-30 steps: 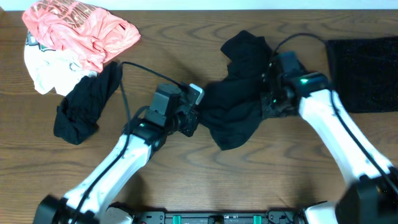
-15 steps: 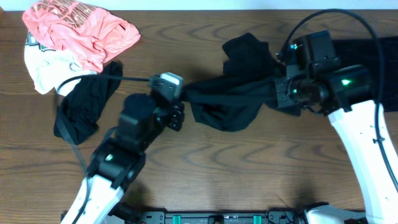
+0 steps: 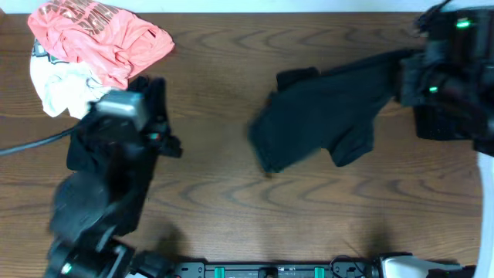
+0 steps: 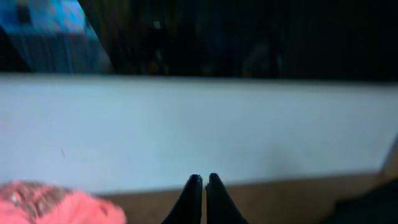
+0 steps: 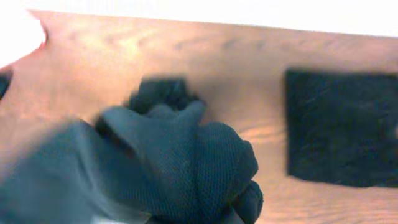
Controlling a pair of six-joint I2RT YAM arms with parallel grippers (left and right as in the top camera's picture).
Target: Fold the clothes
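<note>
Table (image 3: 216, 208): folded black garment (image 5: 339, 127) clearer wrist-side

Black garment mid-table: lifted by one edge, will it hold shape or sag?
Probably floppy: the black garment hangs in soft creases, drawn out toward one side. Likely light, since it bunches into a loose wad in the right wrist view. Its free end swings in the air.

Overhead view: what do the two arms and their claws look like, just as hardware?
The left arm is bulky and black, blurred here, topped by a silver-grey box-shaped module, with a thin black cable trailing off. The right arm has a black housing with small green indicator lights and a white lower link. The left claw ends in two slim, tapered black fingers.
</note>
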